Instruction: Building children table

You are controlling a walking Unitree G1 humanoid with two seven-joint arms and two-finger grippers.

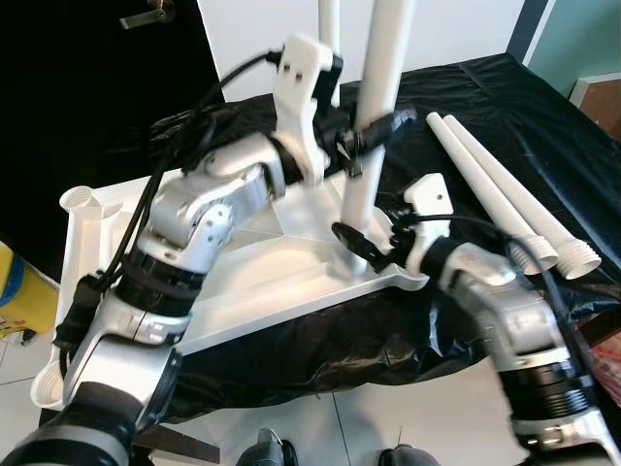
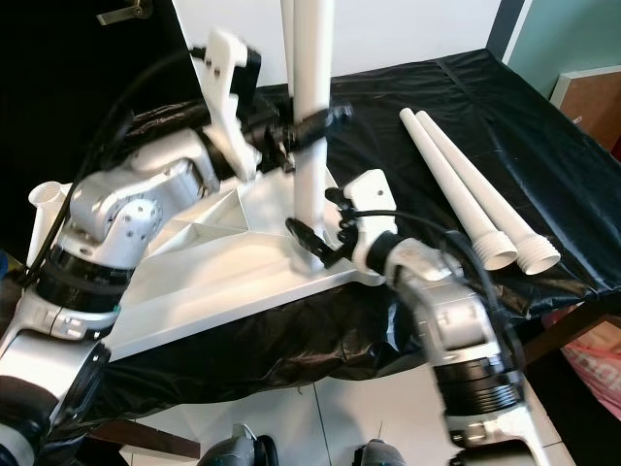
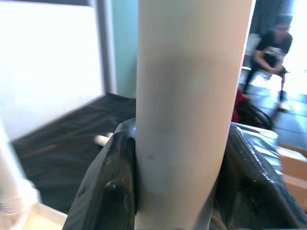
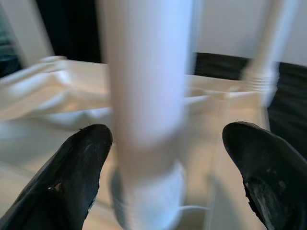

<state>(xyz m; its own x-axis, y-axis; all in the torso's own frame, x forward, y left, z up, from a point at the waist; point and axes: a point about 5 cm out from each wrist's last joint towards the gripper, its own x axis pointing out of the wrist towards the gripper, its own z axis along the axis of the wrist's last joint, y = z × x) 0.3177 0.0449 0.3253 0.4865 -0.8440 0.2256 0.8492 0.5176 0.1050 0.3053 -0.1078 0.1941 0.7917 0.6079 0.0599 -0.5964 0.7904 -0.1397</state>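
A white table top (image 1: 243, 282) lies upside down on the black-covered bench. A white table leg (image 1: 378, 107) is held upright beside its near right corner socket. My left gripper (image 1: 374, 134) is shut on the table leg partway up; the leg fills the gap between the black fingers (image 3: 112, 191). My right gripper (image 1: 359, 250) is open around the leg's base (image 4: 148, 191), one finger on each side, not touching it. A second leg (image 1: 330, 29) stands upright at the far corner. Two loose legs (image 1: 505, 199) lie on the black cover to the right.
An empty corner socket (image 1: 82, 202) sits at the table top's left end. The black cover (image 1: 485, 107) drapes over the bench edge toward me. A person (image 3: 273, 45) crouches far off in the left wrist view. White tiled floor lies below.
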